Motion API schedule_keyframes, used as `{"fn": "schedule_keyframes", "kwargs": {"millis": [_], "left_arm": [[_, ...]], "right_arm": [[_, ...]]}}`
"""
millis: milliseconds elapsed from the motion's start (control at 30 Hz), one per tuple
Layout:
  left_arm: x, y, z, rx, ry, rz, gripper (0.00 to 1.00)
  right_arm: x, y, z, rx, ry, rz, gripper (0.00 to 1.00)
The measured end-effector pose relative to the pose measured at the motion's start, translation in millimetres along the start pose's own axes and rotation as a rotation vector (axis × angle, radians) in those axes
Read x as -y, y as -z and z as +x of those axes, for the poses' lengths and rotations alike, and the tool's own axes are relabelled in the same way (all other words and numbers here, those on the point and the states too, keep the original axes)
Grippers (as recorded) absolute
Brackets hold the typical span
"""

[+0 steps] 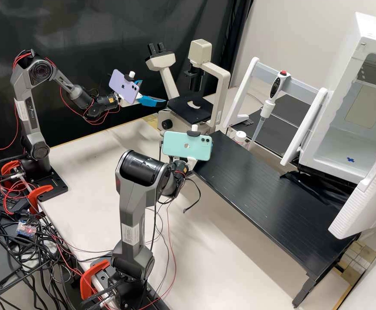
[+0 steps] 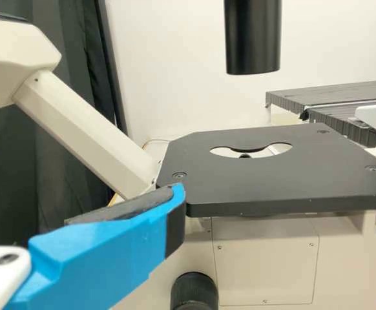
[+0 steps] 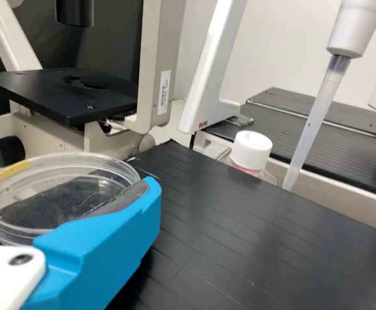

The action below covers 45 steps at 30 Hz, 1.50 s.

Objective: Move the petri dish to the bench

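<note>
The pipette (image 1: 275, 87) hangs between microscope (image 1: 225, 82), left, and cabinet (image 1: 346, 73), right.

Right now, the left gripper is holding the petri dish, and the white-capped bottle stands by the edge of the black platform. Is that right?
Not quite: the right gripper is the one holding the petri dish, as the right wrist view shows. The white-capped bottle does stand by the edge of the black platform.

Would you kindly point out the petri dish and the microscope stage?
Petri dish (image 3: 60, 195): right wrist view, on its clear flat face.
Microscope stage (image 2: 272, 185): left wrist view, on its black top plate.
</note>
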State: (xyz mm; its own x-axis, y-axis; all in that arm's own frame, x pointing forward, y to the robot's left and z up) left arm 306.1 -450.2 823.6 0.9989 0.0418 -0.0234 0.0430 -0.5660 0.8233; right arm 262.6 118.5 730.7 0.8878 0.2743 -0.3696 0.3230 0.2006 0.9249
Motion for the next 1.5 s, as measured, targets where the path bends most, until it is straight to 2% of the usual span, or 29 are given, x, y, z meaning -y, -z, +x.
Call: {"fn": "schedule_keyframes", "kwargs": {"millis": [567, 667, 1067, 1100, 1500], "left_arm": [[0.0, 0, 0, 0.000, 0.000, 0.000, 1.00], [0.0, 0, 0, 0.000, 0.000, 0.000, 1.00], [0.0, 0, 0, 0.000, 0.000, 0.000, 1.00], [0.0, 0, 0, 0.000, 0.000, 0.000, 1.00], [0.0, 0, 0, 0.000, 0.000, 0.000, 1.00]], "right_arm": [[-6, -26, -5, 0.046, -0.080, 0.016, 0.00], [-6, -28, -8, 0.049, -0.086, 0.035, 0.00], [-4, -28, -12, 0.044, -0.083, 0.040, 0.00], [-5, -27, -13, 0.039, -0.086, 0.038, 1.00], [-3, -22, -13, 0.025, -0.071, 0.044, 1.00]]}}
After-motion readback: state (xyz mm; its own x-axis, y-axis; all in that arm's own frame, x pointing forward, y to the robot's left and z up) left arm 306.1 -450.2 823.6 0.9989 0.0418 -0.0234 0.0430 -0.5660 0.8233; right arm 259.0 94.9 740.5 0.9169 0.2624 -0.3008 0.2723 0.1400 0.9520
